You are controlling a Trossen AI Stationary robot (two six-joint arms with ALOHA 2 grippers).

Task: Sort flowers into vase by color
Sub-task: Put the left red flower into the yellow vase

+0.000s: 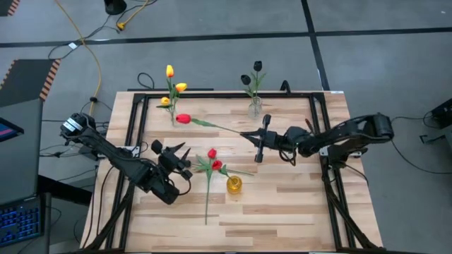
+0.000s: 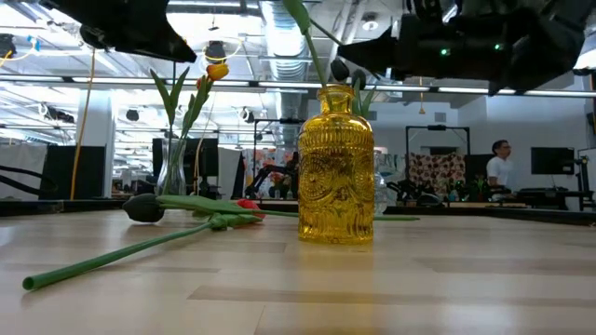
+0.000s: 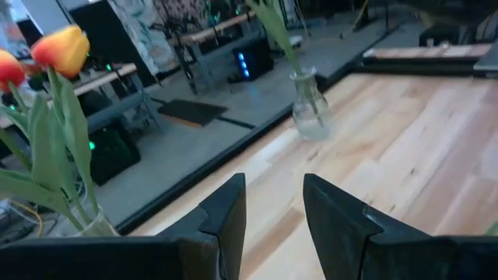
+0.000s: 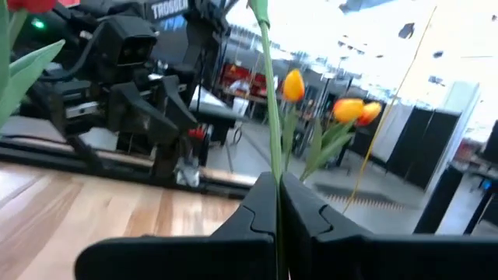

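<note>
High view shows yellow tulips [image 1: 171,79] and black tulips [image 1: 253,75] already in vases. Right gripper [image 1: 256,137] is clamped on one red tulip [image 1: 183,118] stem; left gripper [image 1: 176,152] hangs apart (empty). Two reds [image 1: 214,159] lie beside yellow vase [image 1: 234,185].

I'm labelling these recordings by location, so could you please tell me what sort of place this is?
Probably a robotics lab or workshop: a wooden table on a taped grey floor, cables trailing across it, and equipment racks and monitors in the room behind.
</note>
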